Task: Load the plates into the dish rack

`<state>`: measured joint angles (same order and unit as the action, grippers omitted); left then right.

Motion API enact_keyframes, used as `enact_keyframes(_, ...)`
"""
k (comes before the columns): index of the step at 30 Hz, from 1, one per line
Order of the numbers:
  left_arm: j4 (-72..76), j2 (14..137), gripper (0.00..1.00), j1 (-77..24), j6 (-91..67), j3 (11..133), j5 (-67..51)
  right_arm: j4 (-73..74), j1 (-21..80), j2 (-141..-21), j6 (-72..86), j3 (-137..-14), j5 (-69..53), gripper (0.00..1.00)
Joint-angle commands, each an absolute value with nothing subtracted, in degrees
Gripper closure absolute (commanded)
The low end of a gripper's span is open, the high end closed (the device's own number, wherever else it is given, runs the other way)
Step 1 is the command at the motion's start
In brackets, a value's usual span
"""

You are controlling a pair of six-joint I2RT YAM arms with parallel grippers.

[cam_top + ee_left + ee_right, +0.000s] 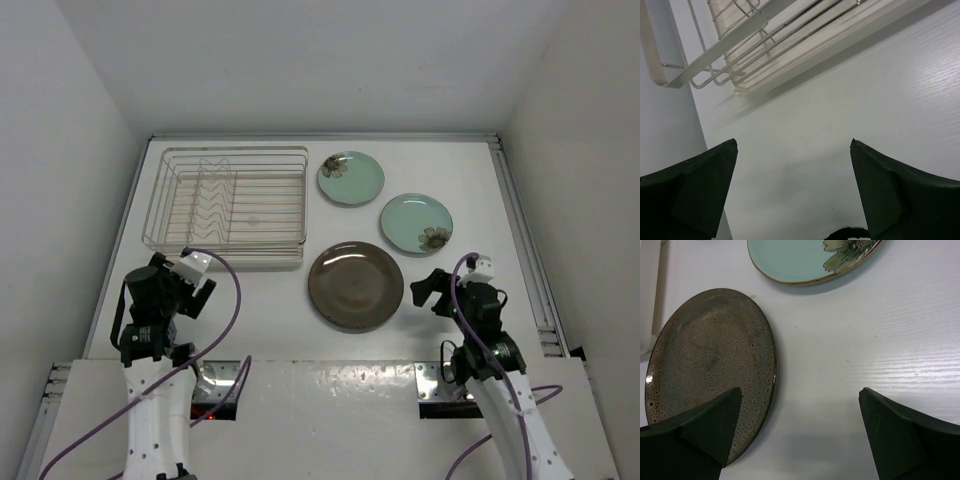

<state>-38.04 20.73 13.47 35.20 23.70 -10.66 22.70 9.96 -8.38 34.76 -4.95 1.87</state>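
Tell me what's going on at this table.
Nothing is loaded yet. The dish rack is empty, and all three plates lie flat on the table to its right: the dark brown plate nearest the arms, the near mint-green plate and the far mint-green plate beyond it. The left tool hovers open by the rack's front corner. The right tool hovers open at the brown plate's right edge.

1. bare worktop (260,310) lies between the left gripper (792,145) and the dish rack (225,205); the jaws stand wide apart above it.
2. the rack's near wire wall bars a low way in; its top is open.
3. the brown plate (710,365) lies just beside the right gripper (800,392), one jaw overlapping its rim.
4. a strip of bare worktop separates brown plate and nearer mint plate (800,260).
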Motion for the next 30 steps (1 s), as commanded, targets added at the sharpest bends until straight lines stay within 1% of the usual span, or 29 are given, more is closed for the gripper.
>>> enact_keyframes(1,-35.6,19.6,0.0,13.1,32.3,27.4,-10.1,19.9,10.3,-10.6,37.3,-6.4,-1.2,0.0)
enact_keyframes(3,-35.6,19.6,0.0,13.1,33.4,29.0,-8.9,17.2,10.3,-13.3,37.9,-5.6,-4.6,0.0)
enact_keyframes(4,-36.6,20.1,0.0,13.1,35.6,30.9,-9.6,14.8,10.2,-18.0,37.9,-5.5,-9.4,0.0)
enact_keyframes(5,-40.5,21.2,0.0,13.1,43.5,32.6,-10.7,12.2,10.2,-19.9,38.1,-5.7,-10.8,0.0)
enact_keyframes(7,-46.3,24.5,0.0,13.1,49.1,39.7,-16.9,9.3,9.9,-29.8,41.4,-7.1,-11.3,0.0)
enact_keyframes(9,-49.1,28.4,0.07,13.1,49.1,45.8,-20.7,8.0,9.3,-35.3,41.6,-10.7,-14.3,0.0)
enact_keyframes(10,-50.7,30.7,0.08,13.1,49.7,51.9,-24.4,6.6,9.3,-43.9,40.4,-11.9,-15.4,0.08)
enact_keyframes(11,-53.6,35.7,0.08,13.1,49.7,55.0,-26.1,6.5,9.2,-46.7,40.0,-14.2,-17.9,0.18)
enact_keyframes(12,-54.7,38.2,0.1,13.1,48.6,58.1,-27.7,6.6,9.2,-51.9,39.3,-16.2,-18.0,0.34)
enact_keyframes(13,-55.6,40.6,0.1,13.1,47.7,63.8,-29.9,7.3,9.2,-56.6,37.7,-16.9,-18.4,0.4)
enact_keyframes(14,-57.2,45.0,0.11,13.1,47.2,66.3,-30.8,7.3,9.2,-58.5,37.4,-18.3,-18.8,0.43)
enact_keyframes(15,-57.2,46.7,0.11,12.4,45.8,68.7,-30.8,6.9,9.3,-62.2,36.6,-19.0,-19.0,0.42)
enact_keyframes(16,-57.7,48.4,0.11,11.7,45.3,72.5,-31.5,7.0,9.2,-64.9,36.7,-19.2,-18.9,0.38)
enact_keyframes(19,-58.3,53.1,0.11,9.8,45.8,75.9,-30.9,3.2,9.4,-67.9,37.5,-18.8,-19.7,0.27)
enact_keyframes(21,-57.7,54.7,0.11,8.1,46.3,77.9,-30.8,0.4,9.4,-68.2,38.2,-18.3,-19.7,0.27)
enact_keyframes(23,-57.0,57.7,0.11,6.8,46.3,79.5,-30.8,-7.4,9.2,-69.7,40.2,-16.8,-19.3,0.29)
enact_keyframes(24,-56.3,58.9,0.11,5.3,45.7,80.1,-30.8,-9.1,9.2,-70.1,41.0,-15.7,-19.7,0.32)
enact_keyframes(25,-56.3,61.1,0.11,4.4,45.2,81.2,-31.5,-13.7,9.2,-72.9,42.4,-15.1,-20.0,0.37)
enact_keyframes(27,-55.7,63.4,0.11,2.6,45.2,81.7,-32.0,-15.7,9.2,-76.1,43.1,-14.8,-22.1,0.43)
enact_keyframes(28,-55.2,64.5,0.11,0.7,44.5,82.5,-32.0,-17.1,9.4,-77.2,43.2,-14.7,-22.6,0.51)
enact_keyframes(30,-54.6,67.2,0.11,-1.6,43.4,83.2,-32.7,-18.9,9.1,-80.6,43.2,-14.9,-25.7,0.64)
